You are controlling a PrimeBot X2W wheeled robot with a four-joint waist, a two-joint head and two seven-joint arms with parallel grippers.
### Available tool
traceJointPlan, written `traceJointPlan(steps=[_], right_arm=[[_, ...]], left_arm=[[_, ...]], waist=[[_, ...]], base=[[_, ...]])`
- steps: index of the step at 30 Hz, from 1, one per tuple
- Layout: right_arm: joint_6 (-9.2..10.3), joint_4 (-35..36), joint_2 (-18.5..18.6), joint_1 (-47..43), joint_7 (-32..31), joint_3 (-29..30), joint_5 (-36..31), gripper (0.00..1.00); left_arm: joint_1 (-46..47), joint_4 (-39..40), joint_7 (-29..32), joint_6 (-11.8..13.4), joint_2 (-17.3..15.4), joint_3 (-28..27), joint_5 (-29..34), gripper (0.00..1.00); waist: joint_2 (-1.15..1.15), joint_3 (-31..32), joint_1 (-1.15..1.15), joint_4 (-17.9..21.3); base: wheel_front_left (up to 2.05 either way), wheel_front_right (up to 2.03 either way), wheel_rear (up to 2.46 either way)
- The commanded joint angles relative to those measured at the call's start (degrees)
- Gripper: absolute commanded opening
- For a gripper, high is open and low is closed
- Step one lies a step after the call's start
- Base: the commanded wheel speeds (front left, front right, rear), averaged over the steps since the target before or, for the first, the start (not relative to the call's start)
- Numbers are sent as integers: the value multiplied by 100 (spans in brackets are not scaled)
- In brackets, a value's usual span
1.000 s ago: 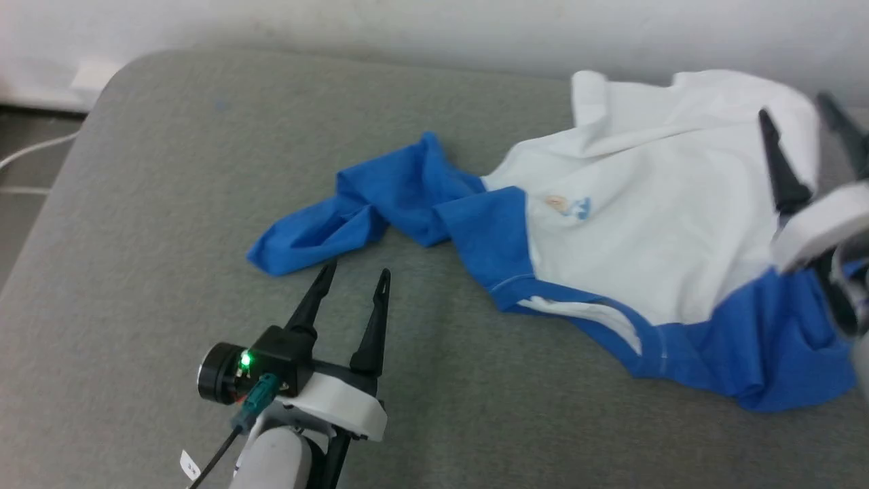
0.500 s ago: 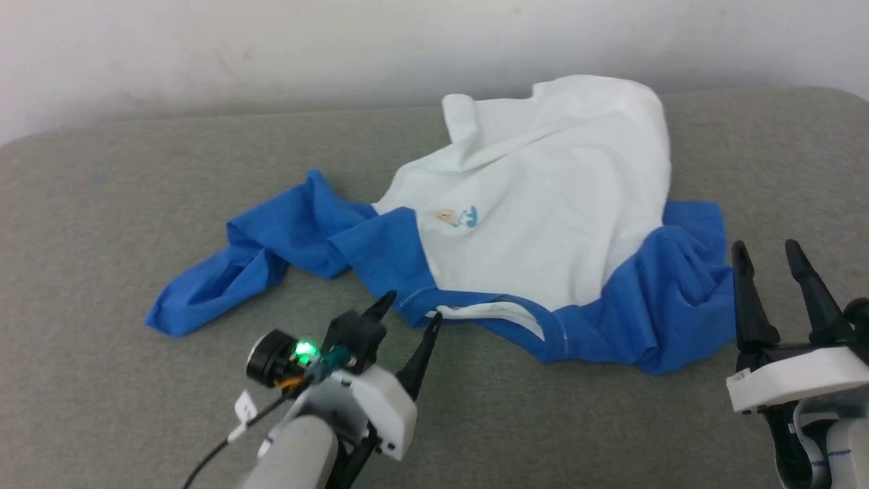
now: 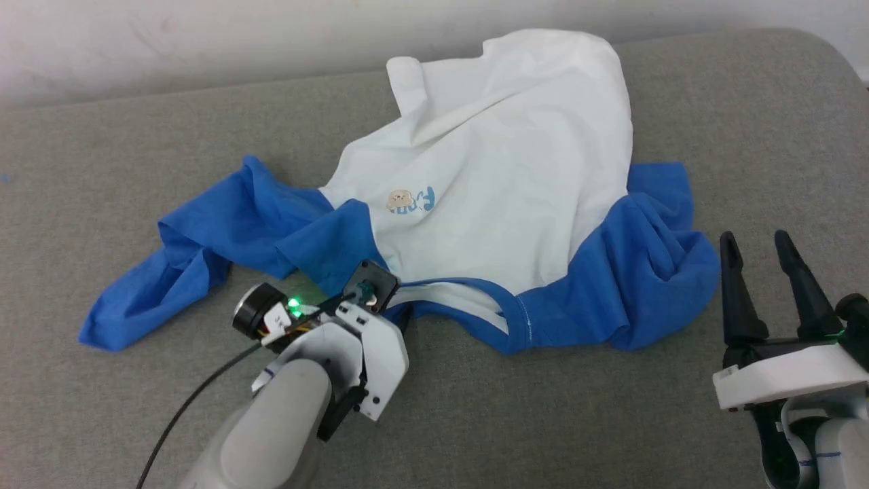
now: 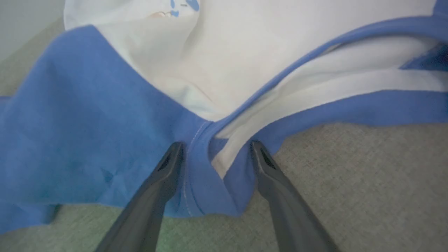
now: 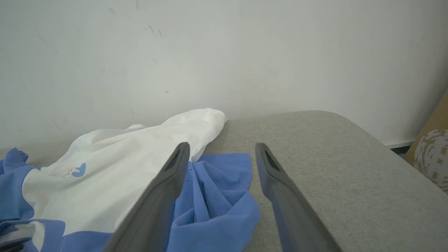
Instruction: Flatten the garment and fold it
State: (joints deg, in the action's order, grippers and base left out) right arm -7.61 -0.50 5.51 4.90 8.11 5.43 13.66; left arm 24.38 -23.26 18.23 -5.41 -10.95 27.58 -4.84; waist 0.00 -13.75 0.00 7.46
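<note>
The garment (image 3: 502, 170) lies crumpled on the grey padded surface (image 3: 543, 421), white body up with a small blue chest print (image 3: 411, 200). One blue sleeve (image 3: 197, 251) trails left and the other (image 3: 645, 272) is bunched at the right. In the left wrist view my left gripper (image 4: 215, 148) is open, its two fingers standing either side of a fold of the blue neckband (image 4: 199, 164) at its left end. The left gripper's white housing (image 3: 360, 346) covers those fingers in the head view. My right gripper (image 3: 757, 248) is open and holds nothing, just right of the bunched sleeve (image 5: 217, 196).
A pale wall (image 3: 204, 41) runs close behind the surface. The surface's rounded far right corner (image 5: 336, 122) shows, with a tan patterned object (image 5: 432, 157) beyond it. A black cable (image 3: 197, 401) trails from my left wrist. Bare grey surface lies in front of the garment.
The head camera has shifted. My left gripper has moved forward from just short of the neckband to straddling it. My right gripper stays open beside the right sleeve.
</note>
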Motion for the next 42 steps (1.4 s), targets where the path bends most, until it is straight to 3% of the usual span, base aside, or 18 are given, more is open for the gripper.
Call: traceJointPlan(steps=[1, 2, 3, 4, 9, 14, 22, 26, 29, 30, 31, 37, 42], right_arm=[[12, 0, -35, -53, 9, -24, -17, 100], [12, -15, -45, -51, 14, -41, -17, 100], [12, -30, -54, -50, 21, -49, -20, 100], [12, -51, -61, -52, 25, -51, -21, 100], [12, -224, -76, -122, -92, -11, -35, 100], [12, -463, -78, -269, -393, 159, -113, 100], [12, -905, -208, -449, -989, 698, -420, 100], [12, -1111, -248, -467, -1342, 964, -546, 100], [12, -1131, -256, -342, -1538, 1124, -653, 100], [12, -1108, -257, -270, -1604, 1158, -699, 100], [12, -1075, -252, -184, -1677, 1190, -741, 100], [12, -1071, 342, 491, -2509, 1227, -738, 100], [12, -1600, 1113, 1159, -3302, 798, -441, 100]], left_arm=[[-51, -265, 234, 37, -105, 67, 70, 100], [-69, -327, 352, 8, -100, 94, 23, 84], [-90, -361, 452, -27, -91, 125, -43, 35], [-115, -371, 529, -64, -84, 162, -119, 0], [-284, -53, 537, -146, -146, 271, -413, 0], [-672, 746, 555, -132, -286, 238, -611, 0], [-1711, 2231, 1227, -94, -682, 288, -1043, 0], [-2198, 2429, 1652, -150, -884, 630, -1320, 0], [-2290, 2368, 1572, -173, -905, 865, -1390, 0], [-2269, 2336, 1455, -177, -895, 898, -1379, 40], [-2235, 2301, 1310, -178, -868, 901, -1360, 100], [-1868, 2367, 116, -48, -601, 640, -1228, 100], [-1552, 2508, -1001, 358, -345, 126, -1157, 100]], waist=[[0, -114, 0, 69], [0, -120, 0, 63], [0, -113, 0, 49], [0, -89, 0, 26], [0, 195, 0, -163], [0, 553, 0, -458], [0, 950, 0, -892], [0, 1022, 0, -1028], [0, 979, 0, -1115], [0, 957, 0, -1139], [0, 925, 0, -1166], [0, 669, 0, -1415], [0, 378, 0, -1657]], base=[[0, 0, 0], [0, 0, 0], [0, 0, 0], [0, 0, 0], [0, 0, 0], [0, 0, 0], [0, 0, 0], [0, 0, 0], [0, 0, 0], [0, 0, 0], [0, 0, 0], [0, 0, 0], [0, 0, 0]])
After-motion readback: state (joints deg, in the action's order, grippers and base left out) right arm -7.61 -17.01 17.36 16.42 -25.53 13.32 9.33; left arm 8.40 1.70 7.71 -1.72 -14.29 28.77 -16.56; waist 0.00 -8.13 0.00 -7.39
